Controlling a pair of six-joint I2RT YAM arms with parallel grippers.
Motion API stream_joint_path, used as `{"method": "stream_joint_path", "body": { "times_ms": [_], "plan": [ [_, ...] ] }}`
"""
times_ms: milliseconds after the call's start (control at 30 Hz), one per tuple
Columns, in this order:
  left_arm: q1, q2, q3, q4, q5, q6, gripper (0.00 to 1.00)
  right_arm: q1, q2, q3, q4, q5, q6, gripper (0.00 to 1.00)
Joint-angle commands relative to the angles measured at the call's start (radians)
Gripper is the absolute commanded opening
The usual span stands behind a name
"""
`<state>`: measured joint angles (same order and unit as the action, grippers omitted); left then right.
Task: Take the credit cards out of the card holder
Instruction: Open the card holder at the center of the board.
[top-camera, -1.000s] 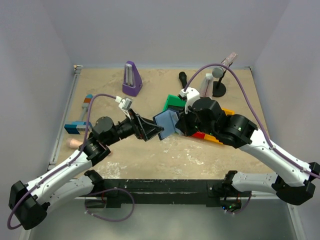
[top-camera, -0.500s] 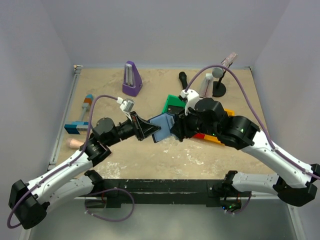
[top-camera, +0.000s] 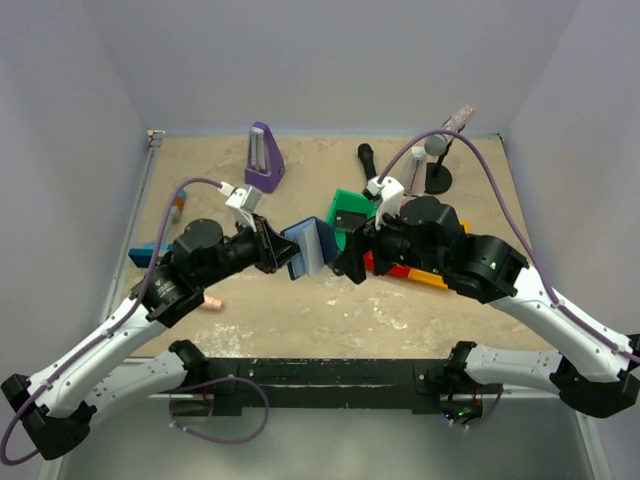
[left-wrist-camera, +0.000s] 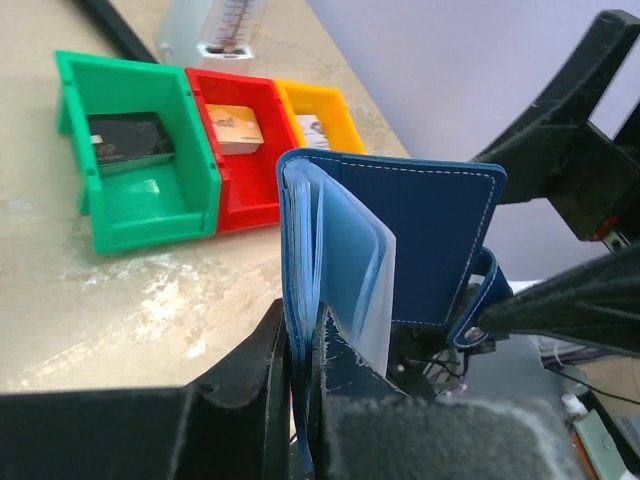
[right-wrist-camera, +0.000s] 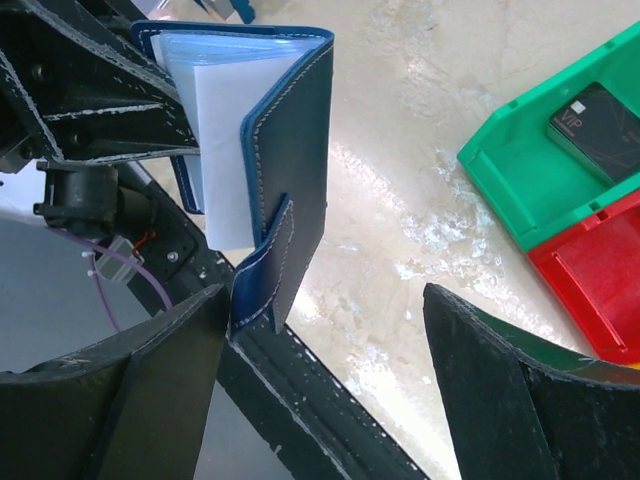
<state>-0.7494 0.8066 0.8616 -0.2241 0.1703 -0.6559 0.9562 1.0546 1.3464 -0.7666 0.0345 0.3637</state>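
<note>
- Top external view: 2 robot arms meet over a sandy table (top-camera: 300, 320), just left of a green bin (top-camera: 343, 197) that stands near the table's middle.
- The card holder (top-camera: 308, 248), a dark navy bifold wallet, is lifted off the table just left of the green bin. It stands on edge with its covers partly spread.
- The left gripper (top-camera: 275, 250) is on the side of the card holder away from the green bin. In the left wrist view its 2 black fingers (left-wrist-camera: 262, 372) are pinched almost together on one edge of the card holder, gripping it.
- Clear plastic sleeves (right-wrist-camera: 225, 130) fan out between the covers. Whether any cards sit inside them cannot be told.
- The right gripper (right-wrist-camera: 328, 300) sits just right of the card holder. Its 2 fingers stand wide apart and grip nothing.
- The holder's snap tab (right-wrist-camera: 262, 265) hangs just beside 1 of the right gripper's fingers. Whether it touches that finger cannot be told.
- Inside the green bin lies a black card (right-wrist-camera: 595, 120) marked VIP.
- A red bin (left-wrist-camera: 250, 190) touches the green bin's right side and holds a tan card (left-wrist-camera: 238, 128).
- A yellow bin (left-wrist-camera: 297, 100) comes next, on the red bin's far side from the green bin, and holds a pale card (left-wrist-camera: 316, 128).
- A purple metronome (top-camera: 262, 158) stands behind and to the left of the green bin, well apart from it.
</note>
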Motion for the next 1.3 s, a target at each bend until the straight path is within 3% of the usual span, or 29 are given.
{"method": "stream_joint_path", "body": {
  "times_ms": [0, 100, 200, 400, 500, 567, 667, 833, 1033, 1267],
  "plan": [
    [-0.047, 0.071, 0.179, -0.267, -0.238, 0.025, 0.0, -0.002, -0.002, 0.045, 0.082, -0.025, 0.0, 0.86],
    [-0.161, 0.222, 0.434, -0.615, -0.545, 0.036, 0.0, -0.002, 0.004, 0.036, 0.098, 0.022, 0.006, 0.87],
    [-0.244, 0.363, 0.614, -0.834, -0.78, 0.042, 0.0, -0.013, -0.002, 0.005, 0.11, 0.045, 0.021, 0.88],
    [-0.249, 0.453, 0.726, -0.968, -0.836, 0.073, 0.0, -0.023, -0.021, -0.038, 0.109, 0.061, 0.034, 0.88],
    [-0.264, 0.564, 0.832, -1.14, -0.936, 0.055, 0.0, -0.033, -0.031, -0.056, 0.098, 0.071, 0.034, 0.88],
    [-0.268, 0.553, 0.844, -1.115, -0.857, 0.076, 0.0, -0.042, -0.044, -0.078, 0.116, 0.051, 0.037, 0.88],
    [-0.266, 0.435, 0.734, -0.899, -0.737, 0.113, 0.0, -0.071, -0.062, -0.113, 0.153, -0.031, 0.058, 0.89],
    [-0.266, 0.479, 0.794, -0.968, -0.691, 0.088, 0.0, -0.116, -0.081, -0.165, 0.256, -0.169, 0.127, 0.98],
    [-0.268, 0.46, 0.781, -0.922, -0.614, 0.065, 0.0, -0.117, -0.053, -0.202, 0.404, -0.28, 0.214, 0.99],
    [-0.272, 0.456, 0.78, -0.908, -0.578, 0.055, 0.0, -0.117, 0.048, -0.115, 0.328, -0.205, 0.215, 0.99]
  ]
}}
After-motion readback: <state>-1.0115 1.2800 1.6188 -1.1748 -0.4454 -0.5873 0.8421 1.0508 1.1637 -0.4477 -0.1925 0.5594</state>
